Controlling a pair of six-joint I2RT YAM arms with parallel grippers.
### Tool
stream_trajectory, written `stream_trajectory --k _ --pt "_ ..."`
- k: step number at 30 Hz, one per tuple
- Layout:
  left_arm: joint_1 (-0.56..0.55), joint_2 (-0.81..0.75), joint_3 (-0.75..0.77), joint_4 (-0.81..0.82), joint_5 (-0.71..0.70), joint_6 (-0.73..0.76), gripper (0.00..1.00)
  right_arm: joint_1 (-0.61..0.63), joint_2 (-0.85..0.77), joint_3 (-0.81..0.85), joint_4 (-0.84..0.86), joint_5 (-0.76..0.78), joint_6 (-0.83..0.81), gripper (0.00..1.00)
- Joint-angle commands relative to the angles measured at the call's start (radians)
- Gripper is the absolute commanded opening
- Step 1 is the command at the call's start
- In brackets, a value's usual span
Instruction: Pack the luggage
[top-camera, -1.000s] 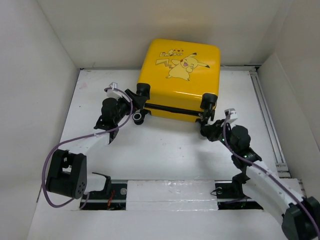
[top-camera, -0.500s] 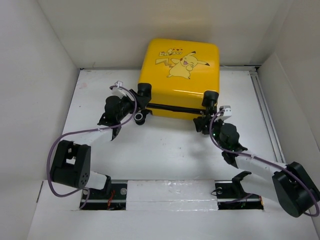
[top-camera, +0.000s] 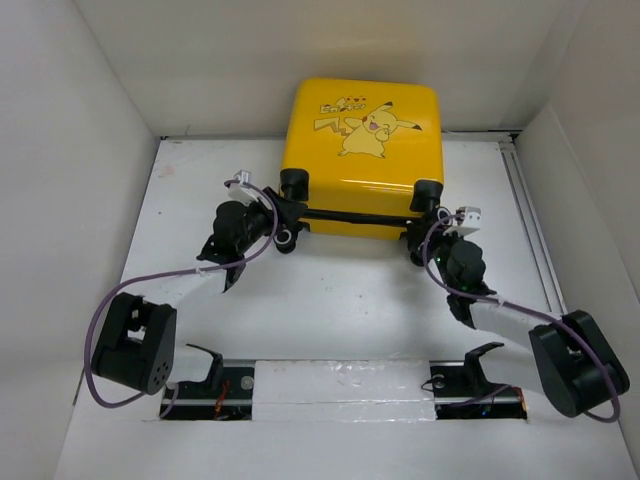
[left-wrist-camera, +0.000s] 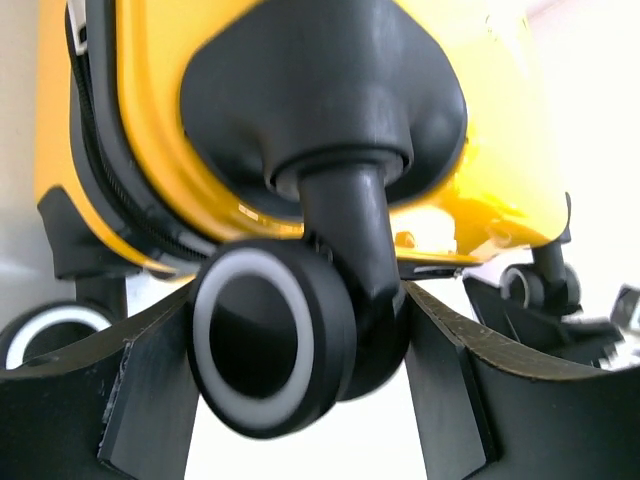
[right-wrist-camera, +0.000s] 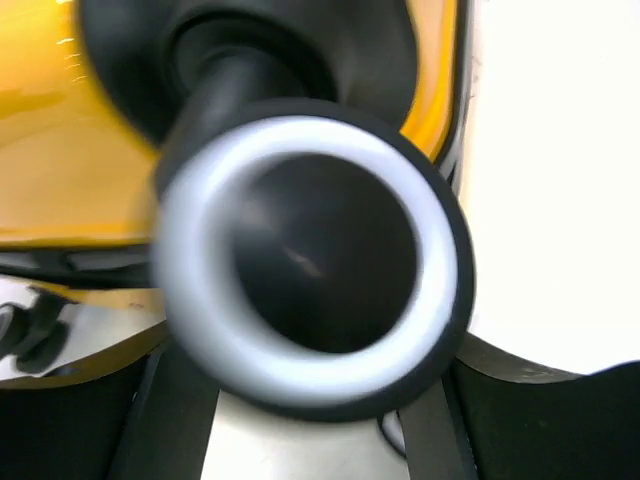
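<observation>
The luggage (top-camera: 365, 150), a closed yellow hard-shell suitcase with a cartoon on top, lies at the back of the white table, wheels towards me. My left gripper (top-camera: 283, 233) is at its near left wheel. In the left wrist view that black wheel (left-wrist-camera: 265, 340) sits between the fingers (left-wrist-camera: 150, 400), which touch it on both sides under the yellow shell (left-wrist-camera: 150, 120). My right gripper (top-camera: 420, 243) is at the near right wheel. In the right wrist view that blurred wheel (right-wrist-camera: 310, 265) fills the space over the spread fingers (right-wrist-camera: 175, 420), with yellow shell (right-wrist-camera: 60, 150) behind.
White walls (top-camera: 90, 150) close in the table on the left, back and right. A rail (top-camera: 527, 200) runs along the right side. A purple cable (top-camera: 150, 280) loops from the left arm. Two more suitcase wheels (left-wrist-camera: 40, 335) (left-wrist-camera: 525, 285) show past the left fingers.
The right arm swung in to the suitcase's right wheel and its jaws spread apart. The left jaws narrowed onto the left wheel. The suitcase shifted slightly to the right.
</observation>
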Motion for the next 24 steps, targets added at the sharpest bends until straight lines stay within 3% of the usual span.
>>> stream_trajectory --k 1,7,9,11,13,14,18,20,24 --pt "-0.025 -0.076 -0.012 0.069 0.044 -0.019 0.0 -0.044 0.073 0.067 0.086 -0.114 -0.06 0.67" --pt "-0.048 -0.066 -0.003 0.069 0.053 -0.019 0.0 -0.062 0.189 0.117 0.167 -0.297 -0.071 0.58" --pt "-0.048 -0.054 -0.003 0.082 0.064 -0.019 0.0 -0.062 0.224 0.117 0.219 -0.328 -0.06 0.5" --pt "-0.048 -0.028 -0.003 0.101 0.078 -0.03 0.0 -0.062 0.253 0.117 0.256 -0.328 -0.04 0.32" --pt "-0.048 -0.019 -0.003 0.101 0.087 -0.03 0.0 -0.062 0.267 0.126 0.268 -0.328 -0.031 0.26" --pt "-0.048 -0.019 -0.003 0.111 0.087 -0.03 0.0 -0.062 0.276 0.126 0.268 -0.338 -0.031 0.26" --pt "-0.048 -0.028 -0.003 0.111 0.087 -0.03 0.0 -0.062 0.287 0.111 0.279 -0.375 0.01 0.59" --pt "-0.048 -0.028 -0.003 0.111 0.087 -0.03 0.0 -0.053 0.287 0.08 0.302 -0.366 0.022 0.6" --pt "-0.048 -0.037 -0.003 0.111 0.087 -0.03 0.0 -0.064 0.275 0.058 0.331 -0.375 0.043 0.46"
